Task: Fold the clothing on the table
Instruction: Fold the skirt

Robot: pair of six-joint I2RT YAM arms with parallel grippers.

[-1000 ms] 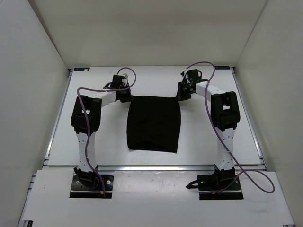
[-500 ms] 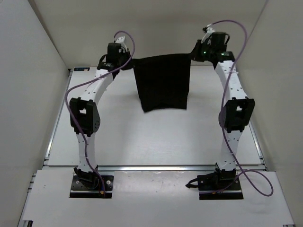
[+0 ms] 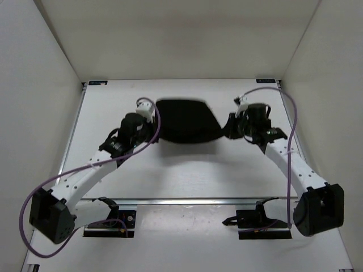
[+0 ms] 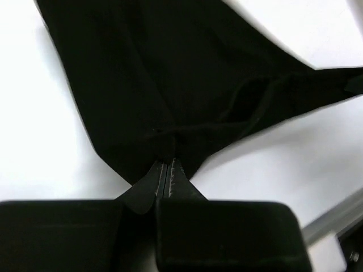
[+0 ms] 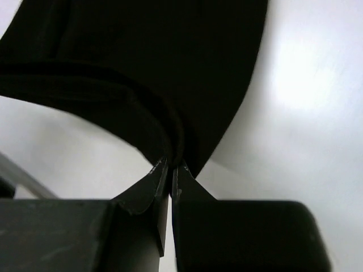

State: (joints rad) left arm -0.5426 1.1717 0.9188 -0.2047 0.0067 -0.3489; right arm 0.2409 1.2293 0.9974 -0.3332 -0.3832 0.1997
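As left fingers and right fingers pinch its corners, clothing spans between.

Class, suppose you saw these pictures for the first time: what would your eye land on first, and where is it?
The black clothing, strung between the two arms over the middle of the white table, stands out at once. The left fingers pinch its left end and the right fingers its right end, both shut on bunched fabric.

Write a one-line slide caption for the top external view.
Left tool and right tool each shut on one end of the black clothing over the white table.
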